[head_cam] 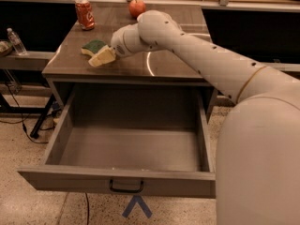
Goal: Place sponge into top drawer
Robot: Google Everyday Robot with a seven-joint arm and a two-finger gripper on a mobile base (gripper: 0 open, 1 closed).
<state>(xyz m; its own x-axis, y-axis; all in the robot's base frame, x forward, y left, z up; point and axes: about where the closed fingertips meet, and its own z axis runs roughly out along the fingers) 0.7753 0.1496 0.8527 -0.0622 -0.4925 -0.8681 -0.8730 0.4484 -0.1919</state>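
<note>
The sponge [93,47], dark green on top with pale yellow foam below, lies on the brown tabletop [168,64] at its left side. My gripper [101,57] reaches in from the right and sits just at the sponge's near right edge, its pale fingers low over the tabletop. The top drawer [126,185] is pulled fully open below the table, grey and empty inside, with a small black handle [126,188] at the centre of its front panel.
A red soda can [85,14] stands at the table's back left and a red apple [137,7] at the back centre. A clear bottle [15,41] stands on a surface to the left. My arm [211,64] crosses the table's right half.
</note>
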